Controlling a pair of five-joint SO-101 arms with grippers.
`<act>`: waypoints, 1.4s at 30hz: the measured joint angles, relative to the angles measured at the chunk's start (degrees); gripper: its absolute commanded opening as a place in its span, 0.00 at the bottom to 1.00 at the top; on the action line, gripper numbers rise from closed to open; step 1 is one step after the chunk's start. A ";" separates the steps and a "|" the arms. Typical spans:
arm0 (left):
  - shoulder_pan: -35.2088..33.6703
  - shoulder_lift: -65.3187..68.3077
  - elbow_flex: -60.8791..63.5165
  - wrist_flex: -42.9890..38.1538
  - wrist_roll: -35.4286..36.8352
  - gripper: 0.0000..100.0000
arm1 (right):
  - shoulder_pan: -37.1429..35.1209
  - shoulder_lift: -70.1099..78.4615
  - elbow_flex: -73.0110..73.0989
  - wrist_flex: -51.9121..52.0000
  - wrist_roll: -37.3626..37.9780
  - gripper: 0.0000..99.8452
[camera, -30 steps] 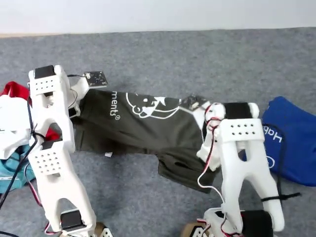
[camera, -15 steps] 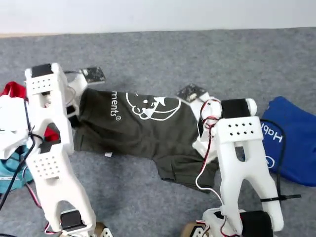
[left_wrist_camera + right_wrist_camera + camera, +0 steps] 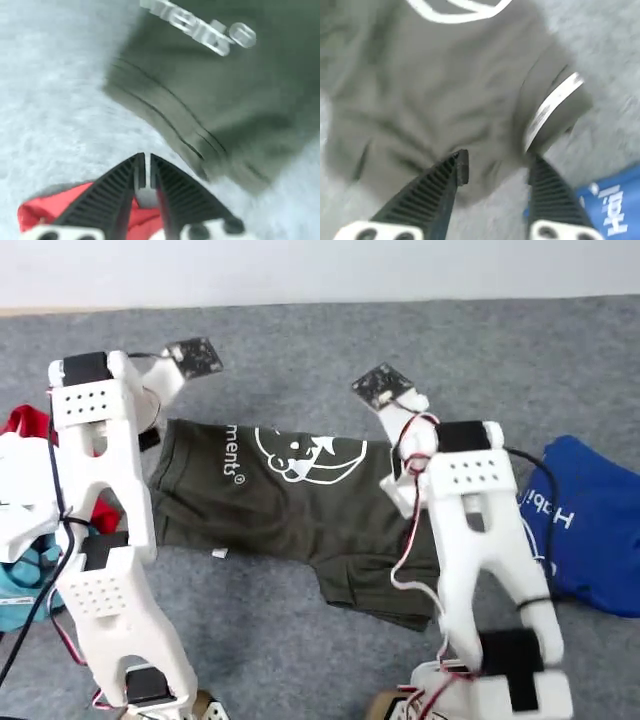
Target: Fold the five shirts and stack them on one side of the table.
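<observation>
**Near edge.** My left arm (image 3: 100, 500) and right arm (image 3: 480, 540) rise from here. Both are white plastic shells with rows of round holes, and the right one carries loose red and white wiring.

**Left edge.** A teal shirt (image 3: 30, 580) lies crumpled on the near side, with a red shirt (image 3: 25, 425) farther along. Both are soft and unfolded.

**Right edge.** A blue shirt (image 3: 585, 530) is bunched in a rounded heap, with white print facing up.

**Item inspected.** The olive shirt (image 3: 290, 500) lies in the middle of the table (image 3: 300, 350), spread as a broad band between the left and right edges.
- The print side is up, showing white lettering and a round white emblem.
- The fabric is a matte knit, lightly wrinkled.
- Parallel rows of stitching run along the hem at its left end.
- At its right end an irregular flap hangs toward the near edge.
- A small white tag (image 3: 218, 553) sits at the shirt's near border.

**Left gripper** (image 3: 145, 157). The black ribbed fingers (image 3: 110, 190) are closed to a thin slit and hold nothing. The gripper hangs over the bare covering just beside the shirt's stitched hem, with the red shirt beneath it.

**Right gripper** (image 3: 498, 162). The fingers (image 3: 435, 190) are half open and released, with nothing between them. It hangs over the shirt's right end, where the collar shows a pale strip.

**Surface.** The table has a grey, fibrous, felt-like covering. At the far edge it meets a pale wall (image 3: 300, 270).
</observation>
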 measured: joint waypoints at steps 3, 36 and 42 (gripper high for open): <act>0.00 2.46 0.00 -6.68 11.08 0.01 | 1.32 4.84 0.00 -8.00 0.00 0.03; 3.60 3.52 -1.23 -6.51 22.68 0.01 | 7.30 36.48 -51.08 13.89 -0.09 0.02; 8.88 -1.49 -1.23 -0.18 22.68 0.01 | 7.30 30.24 -52.04 24.79 -0.09 0.02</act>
